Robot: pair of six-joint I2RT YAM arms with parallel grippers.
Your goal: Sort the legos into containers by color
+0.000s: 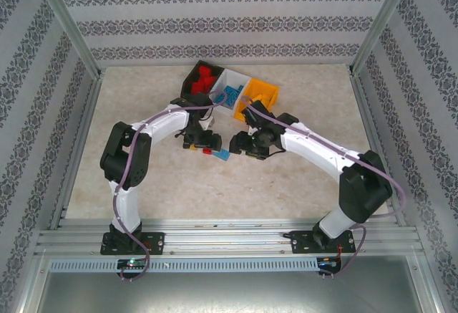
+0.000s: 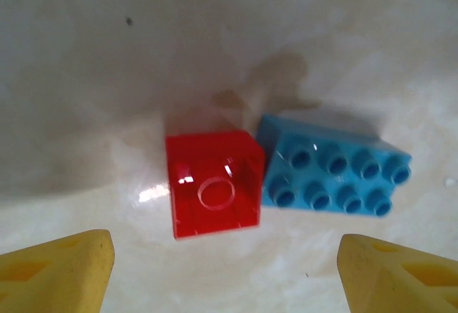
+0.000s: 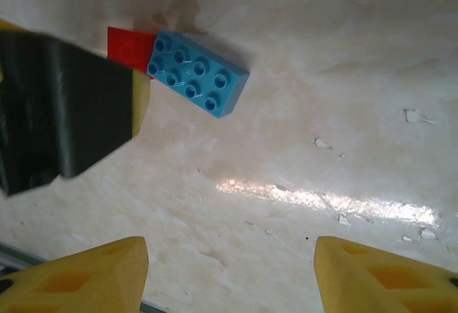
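Note:
A red brick (image 2: 214, 193) lies underside up on the table, touching a blue eight-stud brick (image 2: 335, 175) on its right. My left gripper (image 2: 225, 270) hovers open just short of the red brick, with nothing between its yellow fingertips (image 2: 61, 270). My right gripper (image 3: 230, 273) is open over bare table; the blue brick (image 3: 197, 82) and red brick (image 3: 130, 46) lie ahead of it to the left. From above, the blue brick sits between the two grippers, the red one at the left gripper's fingers. Behind stand the black bin (image 1: 194, 78) with red bricks, the white bin (image 1: 236, 79) with blue ones, and the orange bin (image 1: 262, 98).
The left gripper's black body (image 3: 61, 109) reaches into the right wrist view, close beside the bricks. Patterned walls and metal frame posts enclose the table. The bins sit just behind both arms' wrists.

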